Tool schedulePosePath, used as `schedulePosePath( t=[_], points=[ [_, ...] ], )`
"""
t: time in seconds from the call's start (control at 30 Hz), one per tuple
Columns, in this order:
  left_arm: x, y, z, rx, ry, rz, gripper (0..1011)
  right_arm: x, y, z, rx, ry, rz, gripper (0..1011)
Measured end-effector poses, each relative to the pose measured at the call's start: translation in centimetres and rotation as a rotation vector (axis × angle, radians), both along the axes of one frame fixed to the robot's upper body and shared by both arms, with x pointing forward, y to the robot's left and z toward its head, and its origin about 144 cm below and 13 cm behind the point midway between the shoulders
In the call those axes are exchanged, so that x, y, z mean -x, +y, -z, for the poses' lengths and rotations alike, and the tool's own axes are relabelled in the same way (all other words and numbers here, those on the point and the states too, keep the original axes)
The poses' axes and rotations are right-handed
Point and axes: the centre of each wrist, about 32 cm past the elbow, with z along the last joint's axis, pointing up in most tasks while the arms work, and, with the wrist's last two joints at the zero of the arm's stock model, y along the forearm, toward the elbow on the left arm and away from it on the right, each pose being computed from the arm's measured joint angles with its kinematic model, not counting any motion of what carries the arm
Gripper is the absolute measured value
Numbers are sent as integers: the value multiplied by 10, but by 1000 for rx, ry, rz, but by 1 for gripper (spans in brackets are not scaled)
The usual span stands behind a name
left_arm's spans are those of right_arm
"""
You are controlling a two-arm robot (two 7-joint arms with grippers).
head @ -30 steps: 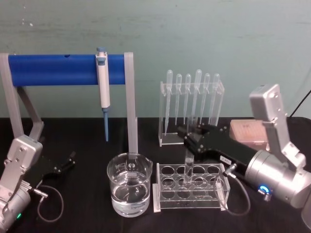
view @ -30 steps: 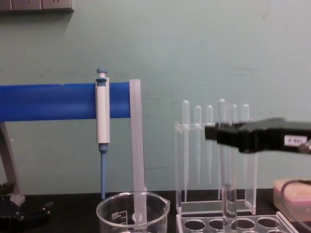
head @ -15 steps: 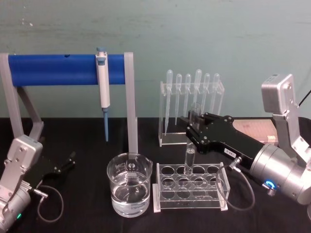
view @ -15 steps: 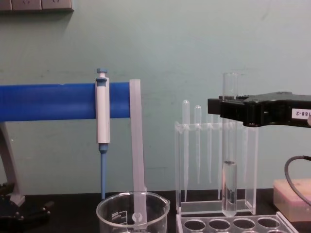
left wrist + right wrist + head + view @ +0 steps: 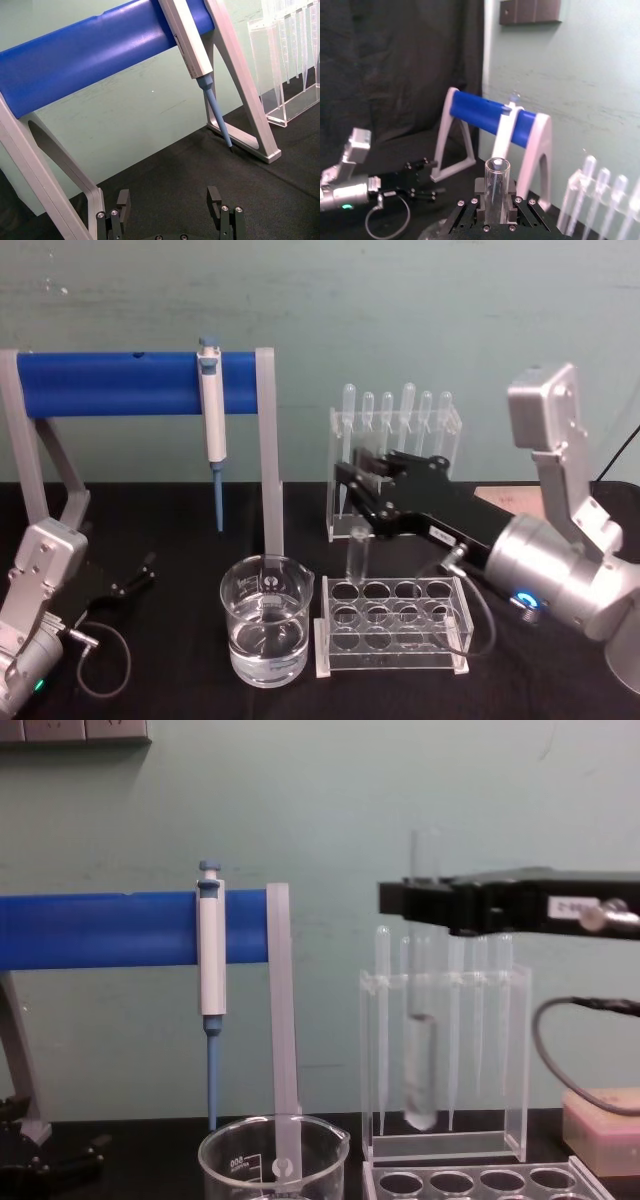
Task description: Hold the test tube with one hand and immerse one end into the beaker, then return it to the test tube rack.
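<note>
Right claw (image 5: 422, 900) pinching upright test tube (image 5: 420, 1065) near its top, left claw (image 5: 169, 200) spread

A lab bench: beaker (image 5: 266, 628), pipettor (image 5: 211, 410), pipettes (image 5: 407, 435) and test-tube rack (image 5: 395, 652).

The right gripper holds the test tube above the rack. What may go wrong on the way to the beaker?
1. In the chest view the test tube's lower end hangs about level with the beaker's rim, so moving sideways may knock it.
2. The right gripper pinches only the upper part; the tube may slip or swing.
The left gripper lies parked far left.
</note>
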Motion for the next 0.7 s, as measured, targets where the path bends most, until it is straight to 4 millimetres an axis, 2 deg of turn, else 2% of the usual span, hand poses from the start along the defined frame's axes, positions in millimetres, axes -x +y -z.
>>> schedulePosePath(
  t=[0.33, 0.7],
  points=[
    [0, 0, 0, 0, 0, 0, 1000, -7, 33, -10, 7, -25, -53, 230],
    [0, 0, 0, 0, 0, 0, 1000, -23, 64, 3, 23, -25, -66, 230]
  ],
)
